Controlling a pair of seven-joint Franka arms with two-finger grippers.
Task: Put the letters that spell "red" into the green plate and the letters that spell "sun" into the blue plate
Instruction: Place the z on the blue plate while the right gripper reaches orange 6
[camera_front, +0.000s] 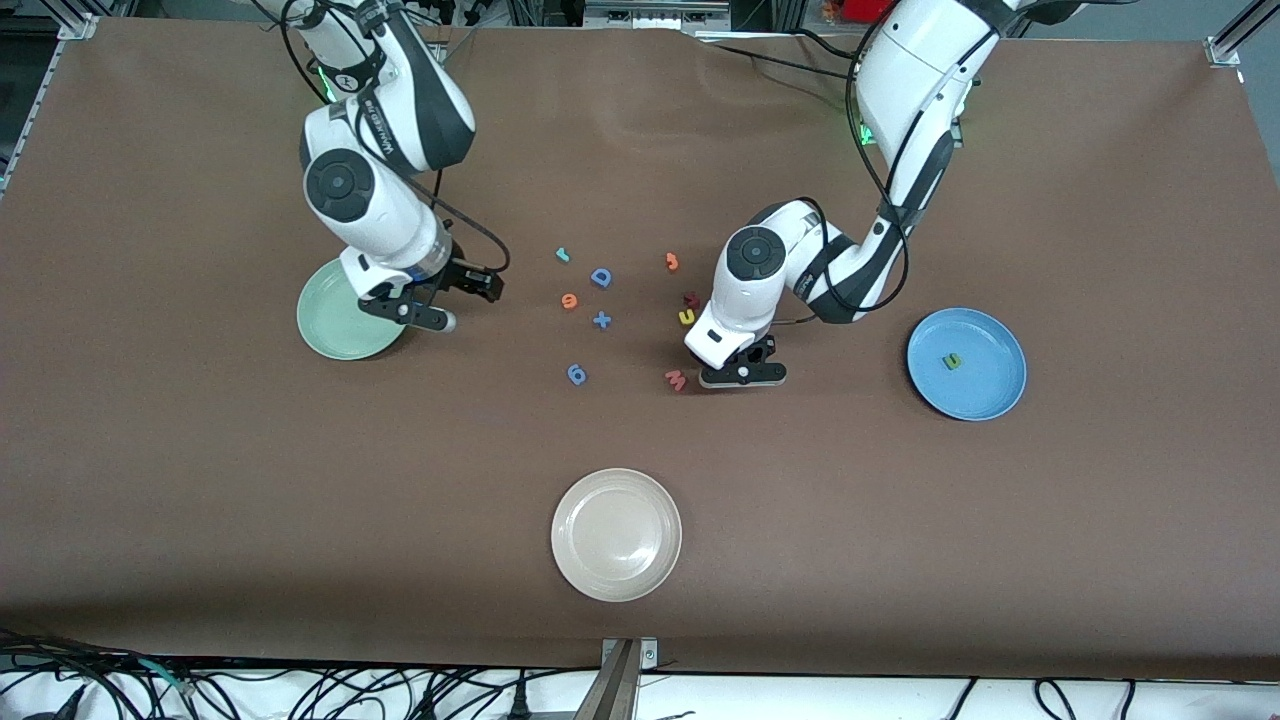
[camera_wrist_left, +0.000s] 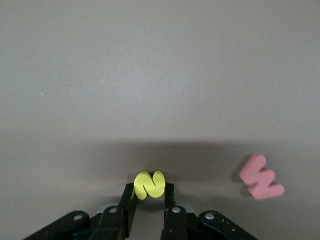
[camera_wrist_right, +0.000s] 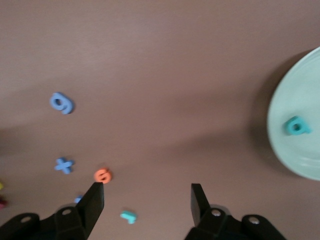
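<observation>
- Yellow "s" (camera_wrist_left: 150, 185) sits pinched between the fingers of the left gripper (camera_wrist_left: 150, 200), low at the table just beside the red "W" (camera_wrist_left: 261, 177).
- Only its edge seems caught, so a lift toward the blue plate (camera_front: 985, 385) could drop it.
- Right gripper (camera_wrist_right: 147, 197) hangs wide and empty beside the green plate (camera_wrist_right: 305, 150), which holds a teal letter (camera_wrist_right: 296, 126); the orange "e" (camera_wrist_right: 103, 175) and teal "r" (camera_wrist_right: 129, 216) wait nearby.

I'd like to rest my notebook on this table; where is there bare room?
Bare brown cloth borders the round cream-white plate on each side, and lies between the round blue plate and that table end. It is crowded mid-table, around the blue foam "D" and red foam "W".
</observation>
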